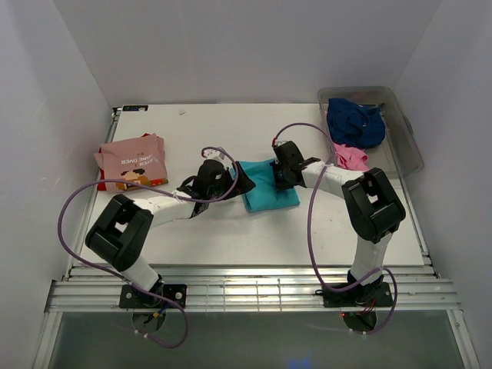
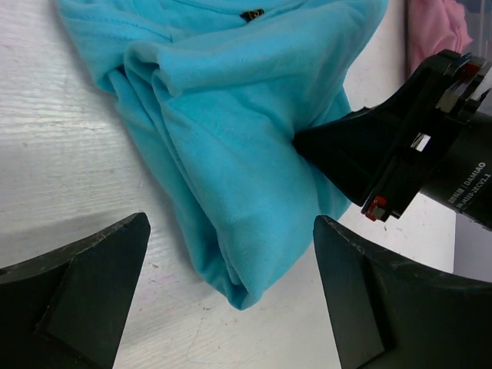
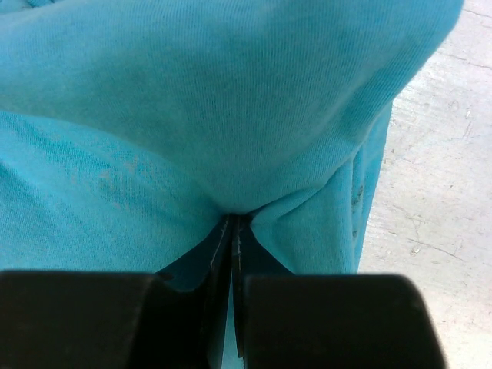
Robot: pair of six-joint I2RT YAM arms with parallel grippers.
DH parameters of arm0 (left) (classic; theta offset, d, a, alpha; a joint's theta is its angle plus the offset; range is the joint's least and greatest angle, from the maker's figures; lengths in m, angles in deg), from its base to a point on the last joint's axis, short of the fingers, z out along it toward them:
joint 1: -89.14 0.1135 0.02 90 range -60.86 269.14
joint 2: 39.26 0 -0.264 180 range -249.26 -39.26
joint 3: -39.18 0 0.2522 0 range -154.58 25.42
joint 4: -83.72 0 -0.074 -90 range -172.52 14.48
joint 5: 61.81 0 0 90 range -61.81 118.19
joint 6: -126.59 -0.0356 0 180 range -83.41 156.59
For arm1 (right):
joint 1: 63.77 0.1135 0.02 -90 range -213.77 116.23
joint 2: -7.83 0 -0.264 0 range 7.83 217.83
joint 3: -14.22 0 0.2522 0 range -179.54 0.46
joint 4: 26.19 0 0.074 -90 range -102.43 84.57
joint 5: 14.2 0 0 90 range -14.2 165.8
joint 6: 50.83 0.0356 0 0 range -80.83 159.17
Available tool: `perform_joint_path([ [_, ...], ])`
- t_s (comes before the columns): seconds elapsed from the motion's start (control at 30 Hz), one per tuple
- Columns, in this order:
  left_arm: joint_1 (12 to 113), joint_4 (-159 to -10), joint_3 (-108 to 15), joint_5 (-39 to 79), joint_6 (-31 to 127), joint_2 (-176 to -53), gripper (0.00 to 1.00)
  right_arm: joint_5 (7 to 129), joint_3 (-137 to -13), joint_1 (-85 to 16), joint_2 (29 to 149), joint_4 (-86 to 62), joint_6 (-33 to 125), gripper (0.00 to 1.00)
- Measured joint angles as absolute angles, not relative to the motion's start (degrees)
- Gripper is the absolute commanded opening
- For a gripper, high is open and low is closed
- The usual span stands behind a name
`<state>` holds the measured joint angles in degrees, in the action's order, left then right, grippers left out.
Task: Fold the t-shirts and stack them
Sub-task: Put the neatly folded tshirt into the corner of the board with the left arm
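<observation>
**Turquoise tee bundled at mid-table: one gripper wide, one pinching**

The white table (image 1: 231, 131) carries everything. The clear tub (image 1: 406, 134) sits at its 2 o'clock corner, holding the navy t-shirt (image 1: 355, 123) with the bright pink t-shirt (image 1: 351, 157) at the navy one's 6 o'clock. At the table's 9 o'clock lies the folded salmon-pink t-shirt (image 1: 132, 160), print up, with a sliver of the red t-shirt (image 1: 102, 180) showing under its edge.

The turquoise t-shirt (image 1: 270, 189) lies at the centre as a thick, several-layer bundle. The left gripper (image 1: 237, 181) is at the bundle's 9 o'clock, its fingers (image 2: 77, 284) spread wide on either side of the near folded corner and gripping nothing. The right gripper (image 1: 283, 174), at the bundle's 2 o'clock, has its jaws pressed together on a pinch of turquoise cloth, with puckers radiating from the nip.

The fold looks nearly complete but loose, because the layers fan apart at the corner. To finish well, I judge:

- The right arm should lay its pinch down flat before opening, so the top layer does not spring back.
- The left gripper should take all the layers at the corner together.
- The bundle should then travel low towards the 9 o'clock stack and land square on the salmon-pink one.
</observation>
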<state>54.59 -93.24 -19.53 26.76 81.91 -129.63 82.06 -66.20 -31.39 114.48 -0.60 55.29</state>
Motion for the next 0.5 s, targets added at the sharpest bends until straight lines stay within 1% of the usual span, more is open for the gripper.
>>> perform_joint_path([
  [0.13,54.85,-96.32,-19.53,23.09,83.38,-133.54,0.98,82.52,-65.69,-30.99,114.17,-1.05,55.49,0.08],
  [0.5,54.85,-98.42,-18.81,22.52,85.76,-137.22,0.98,84.14,-64.84,-30.03,113.62,-1.93,55.51,0.08],
])
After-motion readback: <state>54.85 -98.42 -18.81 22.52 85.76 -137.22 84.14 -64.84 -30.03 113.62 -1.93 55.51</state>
